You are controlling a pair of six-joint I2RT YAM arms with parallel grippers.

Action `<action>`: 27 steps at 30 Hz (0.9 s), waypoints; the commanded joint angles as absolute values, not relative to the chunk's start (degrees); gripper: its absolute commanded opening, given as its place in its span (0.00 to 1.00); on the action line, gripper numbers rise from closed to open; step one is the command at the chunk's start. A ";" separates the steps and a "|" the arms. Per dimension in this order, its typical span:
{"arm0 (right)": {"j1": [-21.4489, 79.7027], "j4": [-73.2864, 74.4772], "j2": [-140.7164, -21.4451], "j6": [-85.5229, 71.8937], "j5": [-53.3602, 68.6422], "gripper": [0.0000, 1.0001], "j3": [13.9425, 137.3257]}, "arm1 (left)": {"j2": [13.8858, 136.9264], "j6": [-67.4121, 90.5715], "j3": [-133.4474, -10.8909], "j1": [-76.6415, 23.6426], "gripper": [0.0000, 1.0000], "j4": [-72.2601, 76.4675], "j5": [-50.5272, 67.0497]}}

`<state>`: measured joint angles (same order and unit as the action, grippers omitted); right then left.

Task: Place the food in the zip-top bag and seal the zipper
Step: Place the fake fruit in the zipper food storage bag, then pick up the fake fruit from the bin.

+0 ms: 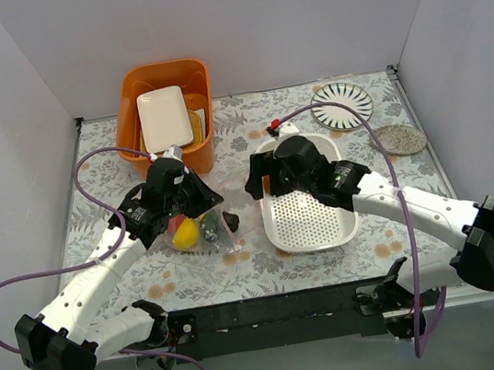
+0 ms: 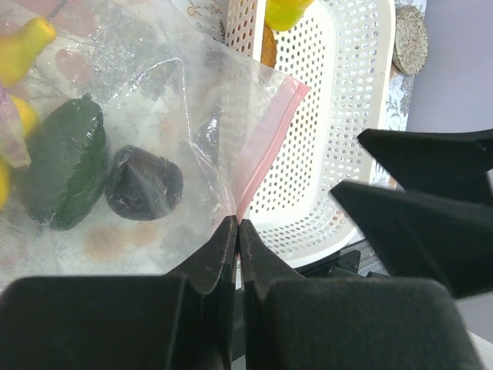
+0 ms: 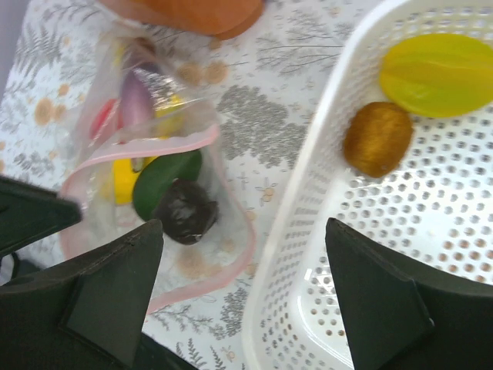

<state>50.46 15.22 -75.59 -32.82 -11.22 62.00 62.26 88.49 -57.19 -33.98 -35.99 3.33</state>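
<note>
Pinching the zipper (image 2: 266,139) of the zip-top bag (image 2: 154,92), the left gripper (image 2: 237,231) is clamped; the right gripper (image 3: 243,231) gapes above the white perforated basket (image 3: 431,254).

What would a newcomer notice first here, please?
The clear bag of toy food left of centre, its pink zipper pinched by the left end effector. Beside it, the white basket holds a yellow-green piece and a brown piece, with the open right end effector over its rim.

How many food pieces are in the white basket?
2: a yellow-green piece and a brown round one, side by side near one end of the basket. The right end effector blocks part of its floor, so another could be hidden.
</note>
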 commanded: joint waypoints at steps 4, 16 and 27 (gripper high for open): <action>44.48 22.75 -75.58 -33.05 -16.08 0.91 59.50 | 61.26 88.33 -58.80 -34.28 0.00 -36.04 3.52; 34.90 23.90 -82.35 -29.10 -7.47 0.88 61.52 | 60.47 88.42 -58.71 -34.19 0.00 -36.56 2.72; 30.41 21.80 -92.09 -26.36 -2.73 0.86 68.90 | 59.33 88.59 -58.36 -34.19 0.00 -37.62 2.20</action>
<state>31.46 24.29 -89.23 -27.64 -6.22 64.93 61.67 88.55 -57.19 -33.98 -36.47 3.20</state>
